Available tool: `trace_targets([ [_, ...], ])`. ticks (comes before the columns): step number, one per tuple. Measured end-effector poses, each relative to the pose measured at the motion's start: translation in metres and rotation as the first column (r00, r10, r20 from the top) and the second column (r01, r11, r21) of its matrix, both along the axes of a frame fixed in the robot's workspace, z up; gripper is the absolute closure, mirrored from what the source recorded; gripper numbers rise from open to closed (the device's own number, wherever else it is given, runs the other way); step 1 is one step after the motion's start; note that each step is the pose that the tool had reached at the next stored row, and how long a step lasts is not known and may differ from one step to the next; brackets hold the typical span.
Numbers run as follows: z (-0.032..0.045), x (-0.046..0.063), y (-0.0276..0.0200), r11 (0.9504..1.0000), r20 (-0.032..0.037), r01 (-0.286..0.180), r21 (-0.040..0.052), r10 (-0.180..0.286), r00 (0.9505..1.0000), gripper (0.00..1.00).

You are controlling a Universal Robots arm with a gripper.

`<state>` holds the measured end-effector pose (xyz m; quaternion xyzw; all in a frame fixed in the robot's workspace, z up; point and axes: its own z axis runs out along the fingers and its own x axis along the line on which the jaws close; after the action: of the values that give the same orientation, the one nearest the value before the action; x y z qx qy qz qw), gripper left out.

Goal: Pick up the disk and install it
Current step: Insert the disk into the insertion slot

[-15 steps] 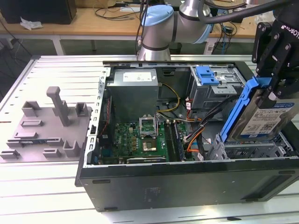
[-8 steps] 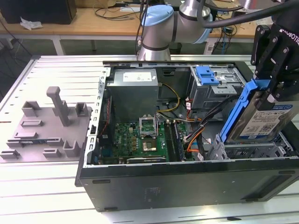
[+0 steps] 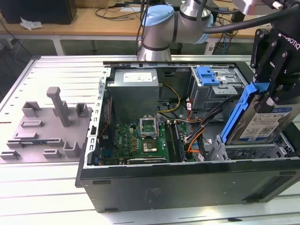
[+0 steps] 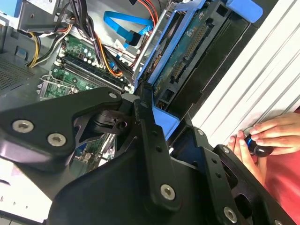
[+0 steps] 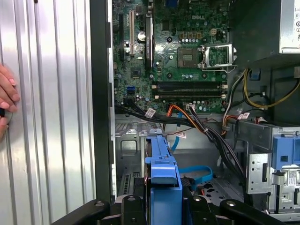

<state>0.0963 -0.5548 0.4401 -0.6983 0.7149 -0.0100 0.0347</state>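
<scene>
Currently the gripper [image 3: 275,96] is clamped shut on the disk [image 3: 266,125], one black jointed finger on each side near its upper end.

Disk: flat silver metal slab with a white-and-blue printed label, framed by a glossy bright blue plastic carrier bracket [image 3: 238,110]. It hangs tilted, upper end toward the exterior view's right. The lower end is down at the perforated sheet-metal drive bay [image 3: 248,152] in a corner of the open computer case [image 3: 187,180]. Cannot tell whether it touches the bay.

In the second wrist view the disk's underside [image 4: 187,51] shows a green circuit board with a dark connector strip. In the first wrist view the bracket [image 5: 161,164] is seen edge-on between the gripper's black links.

Case: matte black, lying on its side, lid off. Inside:
- green motherboard [image 3: 145,136] with a square metal socket frame
- grey metal power supply [image 3: 133,89] with a white sticker
- small blue plastic latch [image 3: 208,75] on the far cage
- orange, black and yellow cables [image 3: 197,136] between them

Surface [image 3: 47,70]: ribbed aluminium slats. A grey moulded fixture [image 3: 51,122] with an upright post sits toward the exterior view's left, right beside the case.

A person's hand [image 4: 262,136] rests on the slats beside the case, fingers on a small dark object.
</scene>
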Motion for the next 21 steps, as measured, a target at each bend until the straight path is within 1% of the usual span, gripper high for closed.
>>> trace_targets([
  [17, -0.0105, 0.0, -0.001, 1.0, 0.0, 0.0, 0.0, 0.0, 1.0, 0.63],
  [21, -0.0156, 0.0, -0.0015, 1.0, 0.0, 0.0, 0.0, 0.0, 1.0, 0.63],
])
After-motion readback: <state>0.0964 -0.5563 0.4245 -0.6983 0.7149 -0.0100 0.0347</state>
